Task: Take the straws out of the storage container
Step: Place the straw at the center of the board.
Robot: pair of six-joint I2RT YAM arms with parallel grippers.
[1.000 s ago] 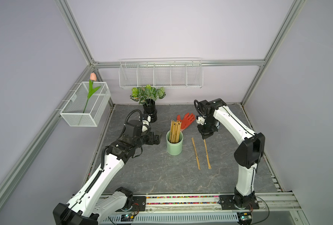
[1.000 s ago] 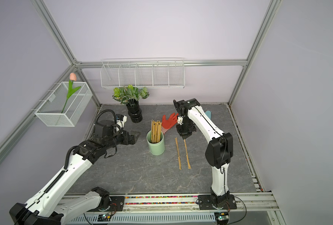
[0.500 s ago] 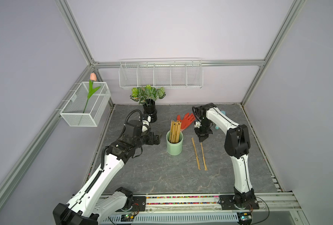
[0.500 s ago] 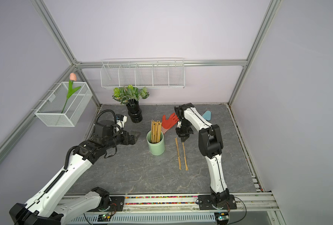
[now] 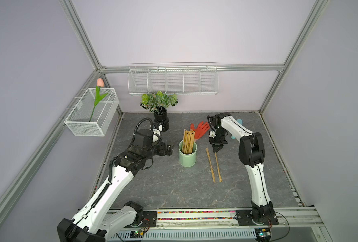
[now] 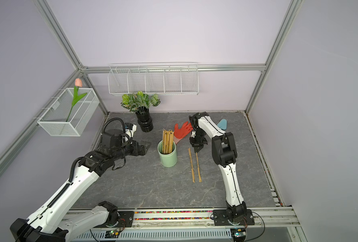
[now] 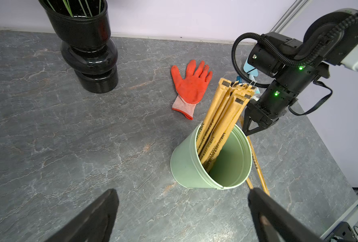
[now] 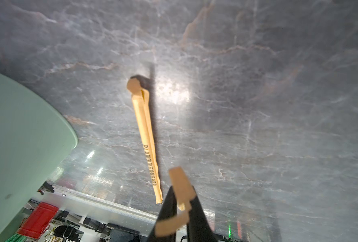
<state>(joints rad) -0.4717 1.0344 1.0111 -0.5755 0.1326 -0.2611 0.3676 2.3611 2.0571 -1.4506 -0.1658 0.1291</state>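
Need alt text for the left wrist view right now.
A pale mint-green cylindrical cup holds a leaning bundle of tan paper-wrapped straws; the right end effector points down just beyond it. An orange-red work glove and glossy black vase sit farther back on the grey marbled table.

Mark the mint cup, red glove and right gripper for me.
mint cup (image 5: 187, 161): in a top view, on the outer wall.
red glove (image 5: 200, 131): in a top view, on the palm.
right gripper (image 5: 216, 151): in a top view, between the fingertips, shut on a straw (image 8: 180, 184), right wrist view, near its end.
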